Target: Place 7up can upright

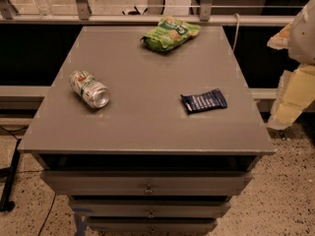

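Observation:
The 7up can [89, 88] lies on its side on the left part of the grey cabinet top [147, 122]. It is silver-white with green markings and a red-orange spot, and its shiny open end faces the front right. My gripper [294, 95] shows as white and pale yellow parts at the right edge of the view. It is beyond the cabinet's right side, far from the can, and holds nothing that I can see.
A green crinkly snack bag [170, 33] lies at the back middle of the top. A flat dark blue packet [204, 101] lies right of centre. Drawers [147, 183] are below the front edge. A railing [147, 11] runs behind the cabinet.

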`<act>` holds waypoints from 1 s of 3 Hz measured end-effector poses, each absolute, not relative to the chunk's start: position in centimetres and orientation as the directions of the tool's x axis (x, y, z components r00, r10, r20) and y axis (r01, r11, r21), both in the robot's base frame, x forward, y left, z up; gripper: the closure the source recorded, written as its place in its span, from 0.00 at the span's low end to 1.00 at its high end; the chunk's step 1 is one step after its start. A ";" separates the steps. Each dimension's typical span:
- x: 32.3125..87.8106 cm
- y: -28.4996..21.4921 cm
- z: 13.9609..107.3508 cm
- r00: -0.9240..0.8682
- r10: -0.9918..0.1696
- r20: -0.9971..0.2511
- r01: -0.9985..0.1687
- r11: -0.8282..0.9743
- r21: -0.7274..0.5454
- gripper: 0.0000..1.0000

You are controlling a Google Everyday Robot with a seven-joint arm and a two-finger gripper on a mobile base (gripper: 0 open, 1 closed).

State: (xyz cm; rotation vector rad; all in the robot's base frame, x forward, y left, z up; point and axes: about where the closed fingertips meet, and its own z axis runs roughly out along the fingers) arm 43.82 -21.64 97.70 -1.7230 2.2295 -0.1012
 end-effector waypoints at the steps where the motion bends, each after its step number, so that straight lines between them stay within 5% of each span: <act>1: 43.8 -21.6 97.7 -0.221 -0.953 -0.208 -0.930 0.270 -0.249 0.00; 3: 46.4 -17.4 95.3 -0.228 -0.954 -0.194 -0.939 0.269 -0.216 0.00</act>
